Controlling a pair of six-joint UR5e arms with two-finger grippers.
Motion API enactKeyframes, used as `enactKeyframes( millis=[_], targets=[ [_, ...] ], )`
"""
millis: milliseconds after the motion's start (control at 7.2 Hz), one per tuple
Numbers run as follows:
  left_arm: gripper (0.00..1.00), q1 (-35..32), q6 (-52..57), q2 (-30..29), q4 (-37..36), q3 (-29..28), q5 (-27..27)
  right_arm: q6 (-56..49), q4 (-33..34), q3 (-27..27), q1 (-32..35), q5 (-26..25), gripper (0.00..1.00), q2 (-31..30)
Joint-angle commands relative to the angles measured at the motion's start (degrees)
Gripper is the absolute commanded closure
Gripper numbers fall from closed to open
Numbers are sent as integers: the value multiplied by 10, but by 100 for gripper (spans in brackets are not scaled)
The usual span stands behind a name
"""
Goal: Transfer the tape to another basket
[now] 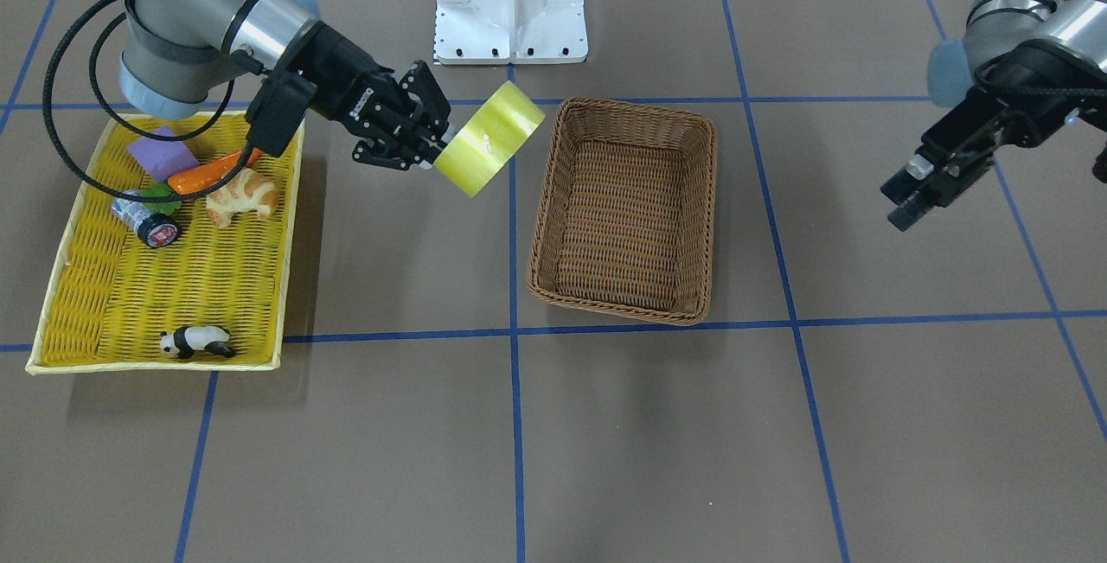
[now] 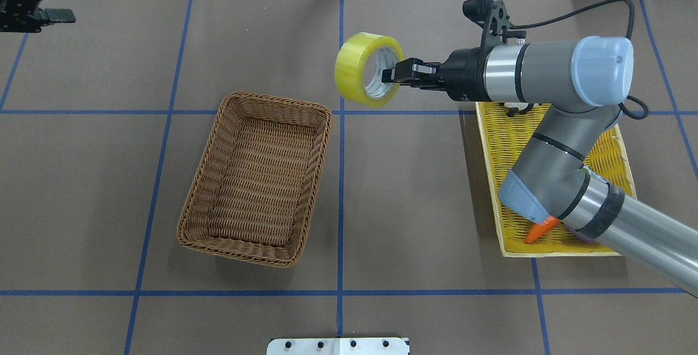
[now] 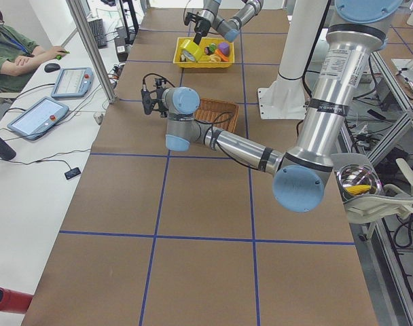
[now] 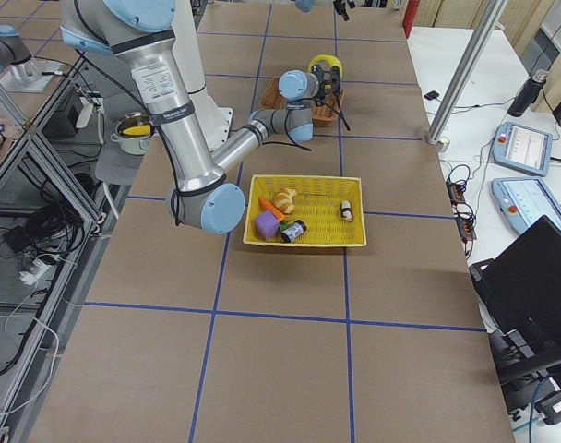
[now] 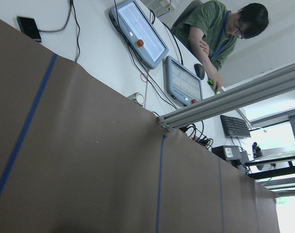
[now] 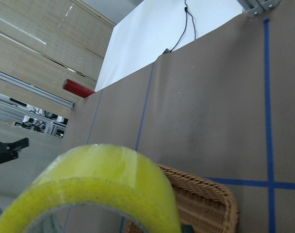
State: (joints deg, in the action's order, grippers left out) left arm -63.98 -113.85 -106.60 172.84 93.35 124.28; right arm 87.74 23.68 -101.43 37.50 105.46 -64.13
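The right gripper (image 2: 395, 74) jaws pinch the glossy yellow tape roll (image 2: 357, 74), aloft near the brown wicker basket (image 2: 272, 105). The left gripper (image 2: 80, 0) jaws are spread.

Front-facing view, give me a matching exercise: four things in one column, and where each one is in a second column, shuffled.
Things:
1. tape
2. basket
3. panda figure
4. croissant

Places:
A. in the yellow tray, beside the orange carrot
B. standing on the table, outside the tray
C. in the air, clamped by the right gripper
D. by itself at the tray's end farthest from the robot

Pairs: 1-C, 2-B, 3-D, 4-A
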Motion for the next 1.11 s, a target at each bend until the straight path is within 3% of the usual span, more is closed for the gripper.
enactKeyframes(
  millis=[0, 139, 417, 972],
  targets=[
    [2, 24, -202, -38, 63, 2, 0, 45, -33, -41, -25, -10, 100, 1],
    [2, 25, -288, -41, 91, 3, -1, 65, -72, -39, -29, -6, 100, 1],
    [3, 25, -389, -62, 136, 6, -2, 69, -81, -39, -43, 33, 100, 13],
    [2, 138, -429, -98, 141, 76, -38, 70, -80, -38, -59, 77, 100, 42]
  ],
)
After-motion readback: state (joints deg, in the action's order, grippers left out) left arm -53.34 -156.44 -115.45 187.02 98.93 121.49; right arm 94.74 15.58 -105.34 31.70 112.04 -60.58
